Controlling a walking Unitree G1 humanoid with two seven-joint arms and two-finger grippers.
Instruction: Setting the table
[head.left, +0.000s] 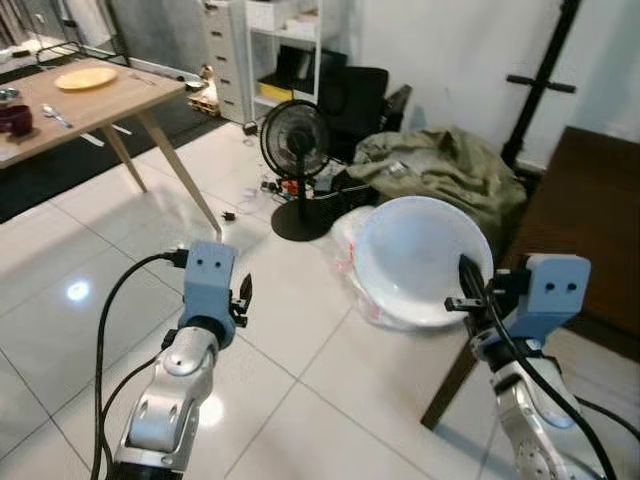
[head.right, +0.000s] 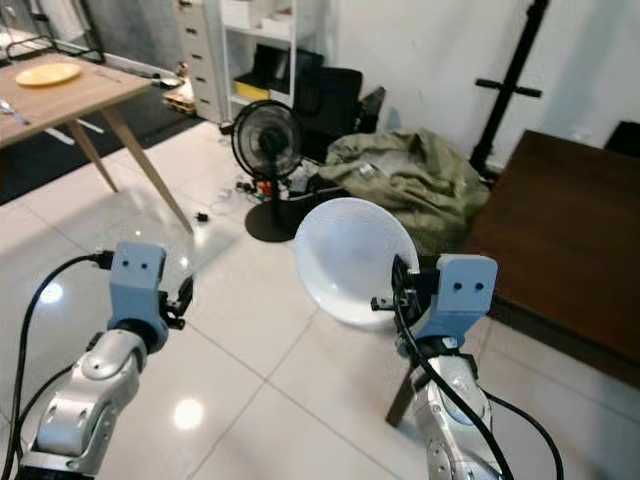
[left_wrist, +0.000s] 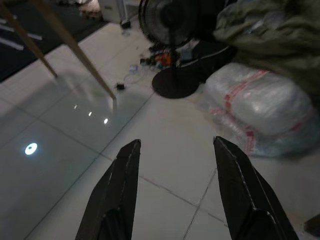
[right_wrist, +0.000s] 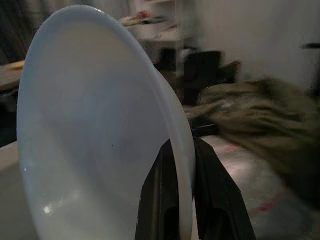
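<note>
My right gripper (head.left: 466, 290) is shut on the rim of a white bowl (head.left: 418, 258), held up on edge in front of me at the right; its fingers (right_wrist: 165, 200) pinch the rim. The left gripper (head.left: 245, 292) hovers over the floor at the left, open, with nothing between its fingers (left_wrist: 122, 185). At the far left stands the light wooden dining table (head.left: 95, 105) with a yellow plate (head.left: 86, 78), a dark red mug (head.left: 15, 120) and a spoon (head.left: 55, 116).
A dark brown table (head.left: 590, 215) stands at my right. On the white tiled floor ahead are a black fan (head.left: 297, 165), an olive cloth heap (head.left: 440, 165), a plastic-wrapped bundle (left_wrist: 260, 105) and cables. White shelving (head.left: 275, 50) lines the back wall.
</note>
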